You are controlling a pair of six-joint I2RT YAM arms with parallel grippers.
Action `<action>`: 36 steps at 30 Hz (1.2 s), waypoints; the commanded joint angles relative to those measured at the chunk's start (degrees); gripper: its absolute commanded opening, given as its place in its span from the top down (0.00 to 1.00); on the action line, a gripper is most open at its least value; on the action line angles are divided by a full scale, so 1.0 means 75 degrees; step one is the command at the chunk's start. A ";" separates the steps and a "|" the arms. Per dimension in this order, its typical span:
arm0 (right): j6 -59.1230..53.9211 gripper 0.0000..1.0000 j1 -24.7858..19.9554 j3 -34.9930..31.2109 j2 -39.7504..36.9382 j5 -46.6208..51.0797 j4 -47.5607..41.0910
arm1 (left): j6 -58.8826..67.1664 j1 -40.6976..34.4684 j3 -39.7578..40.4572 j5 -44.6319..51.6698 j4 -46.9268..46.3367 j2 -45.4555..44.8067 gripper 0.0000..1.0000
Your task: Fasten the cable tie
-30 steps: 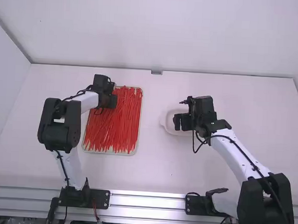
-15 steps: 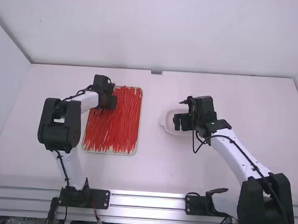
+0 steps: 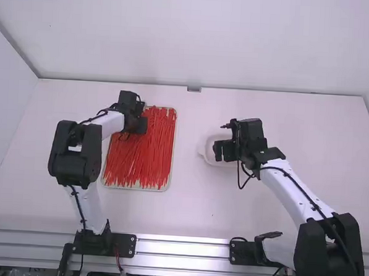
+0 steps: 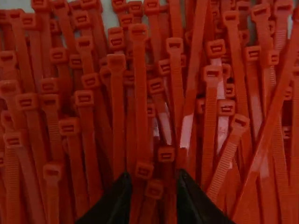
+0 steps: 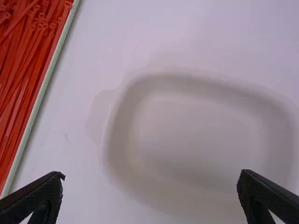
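A heap of red cable ties [image 3: 143,151] lies on a pale tray [image 3: 172,151] left of the middle. My left gripper [image 3: 133,118] is down at the heap's far left corner. In the left wrist view its fingertips [image 4: 124,198] stand a narrow gap apart, open, with a tie or two [image 4: 142,140] lying between them among the rest. My right gripper [image 3: 223,149] hovers over a shallow white dish [image 3: 210,153], fingers spread wide and open around nothing [image 5: 149,179]. The dish [image 5: 196,135] has nothing in it.
The tray's edge [image 5: 46,88] and ties [image 5: 18,51] lie a short way from the dish. A small grey fitting [image 3: 194,88] sits at the table's far edge. Bare white table surrounds the tray and dish.
The left gripper has shifted slightly right and farther away over the heap's far end. The right gripper has stayed still above the dish.
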 commanded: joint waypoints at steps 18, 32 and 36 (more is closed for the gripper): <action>-0.0032 0.00 -0.0026 0.0271 0.0026 -0.0015 0.0085 | -0.0032 -0.0035 0.0358 -0.0286 -0.0283 -0.0032 0.75; -0.0032 0.00 -0.0026 0.0271 0.0026 -0.0017 0.0087 | -0.0050 -0.0117 0.0350 -0.0076 -0.0420 -0.0032 0.79; -0.0035 0.00 -0.0026 0.0271 0.0026 -0.0017 0.0079 | 0.0064 -0.0119 0.0350 0.0166 -0.0417 -0.0032 0.79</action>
